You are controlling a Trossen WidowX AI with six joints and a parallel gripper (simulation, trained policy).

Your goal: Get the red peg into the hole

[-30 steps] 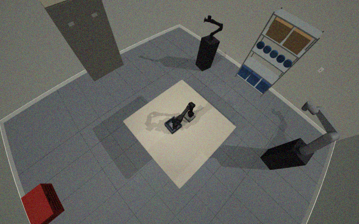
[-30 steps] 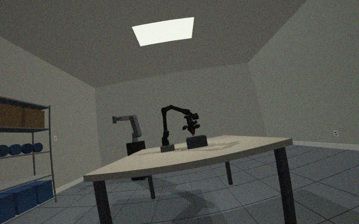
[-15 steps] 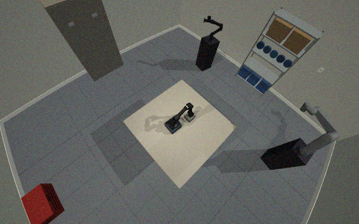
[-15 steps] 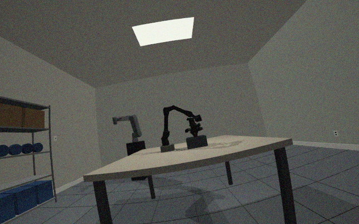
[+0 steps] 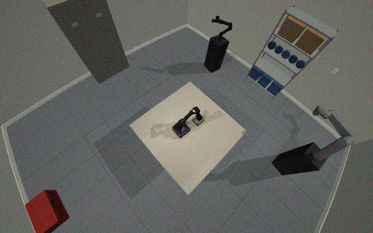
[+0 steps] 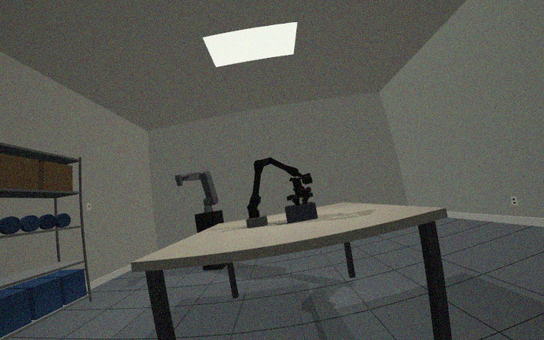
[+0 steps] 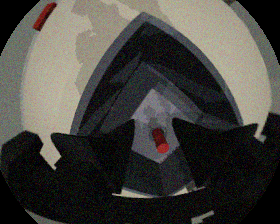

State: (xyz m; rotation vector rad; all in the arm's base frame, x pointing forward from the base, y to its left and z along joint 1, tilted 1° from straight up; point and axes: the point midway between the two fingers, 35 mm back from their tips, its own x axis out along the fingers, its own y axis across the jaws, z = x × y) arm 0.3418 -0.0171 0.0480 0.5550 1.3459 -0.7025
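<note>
The open dark box stands on the table, and the lighter plate shows at its bottom. The red peg stands in the plate's hole, with its round top end toward the wrist camera. How deep it sits is hard to tell. My gripper points down into the box and is open. Its two black fingers stand apart on either side of the peg, with gaps between them and it. In the top view the arm hides the peg.
The arm's grey base stands on the pale table close beside the box. The box walls rise around the fingers. Two other arms on black pedestals, a shelf rack and a red block stand away from the table.
</note>
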